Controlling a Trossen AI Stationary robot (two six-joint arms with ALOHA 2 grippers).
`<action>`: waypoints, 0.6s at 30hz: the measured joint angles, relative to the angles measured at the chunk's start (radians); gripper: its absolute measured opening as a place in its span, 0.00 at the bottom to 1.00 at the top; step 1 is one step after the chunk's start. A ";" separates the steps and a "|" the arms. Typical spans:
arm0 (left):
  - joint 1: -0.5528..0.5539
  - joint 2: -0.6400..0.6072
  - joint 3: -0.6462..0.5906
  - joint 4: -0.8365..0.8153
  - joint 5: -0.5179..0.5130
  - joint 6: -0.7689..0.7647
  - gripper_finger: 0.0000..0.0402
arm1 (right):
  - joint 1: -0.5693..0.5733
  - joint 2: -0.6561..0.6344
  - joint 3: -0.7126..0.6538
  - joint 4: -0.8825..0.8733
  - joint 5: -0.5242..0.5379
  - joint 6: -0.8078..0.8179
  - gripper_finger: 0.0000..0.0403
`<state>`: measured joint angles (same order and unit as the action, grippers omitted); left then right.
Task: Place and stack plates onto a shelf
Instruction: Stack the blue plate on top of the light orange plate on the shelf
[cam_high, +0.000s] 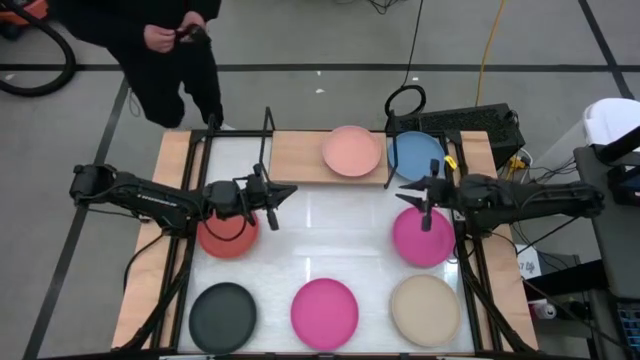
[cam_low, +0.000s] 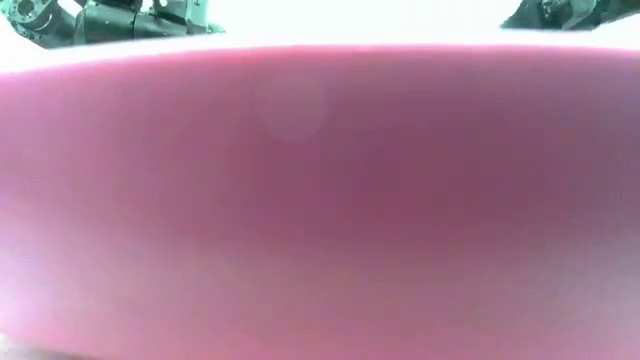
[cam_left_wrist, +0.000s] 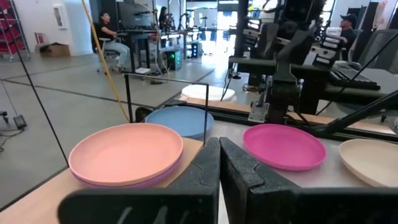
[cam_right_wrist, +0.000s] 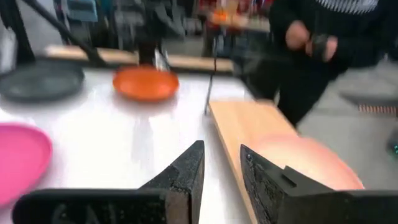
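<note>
The shelf, a light-wood board on a black frame, stands at the table's far edge. On it lies a light pink plate; a blue plate lies on the table, right of the shelf. In the left wrist view the pink plate lies on a purple one. A red plate, two magenta plates, a black plate and a beige plate lie flat on the white table. My left gripper is shut and empty, beside the red plate. My right gripper is open and empty, between the blue plate and a magenta plate.
A person stands beyond the table's far left corner, with hands together. The near magenta plate fills the low view. Bare white table lies between the two grippers. Black frame rods rise at the shelf's left end.
</note>
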<state>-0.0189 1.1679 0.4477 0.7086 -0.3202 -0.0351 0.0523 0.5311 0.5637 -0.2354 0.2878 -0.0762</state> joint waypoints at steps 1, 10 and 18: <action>0.000 0.000 0.000 0.000 0.000 0.001 0.01 | -0.008 0.014 0.020 -0.053 0.000 0.015 0.21; 0.001 0.000 0.000 -0.002 0.000 0.006 0.01 | -0.050 0.118 0.069 -0.347 -0.001 0.179 0.21; 0.001 0.000 0.000 -0.002 0.000 0.014 0.01 | -0.122 0.216 0.065 -0.443 0.002 0.260 0.22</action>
<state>-0.0181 1.1683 0.4477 0.7067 -0.3206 -0.0212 -0.0695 0.7472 0.6290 -0.6784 0.2899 0.1843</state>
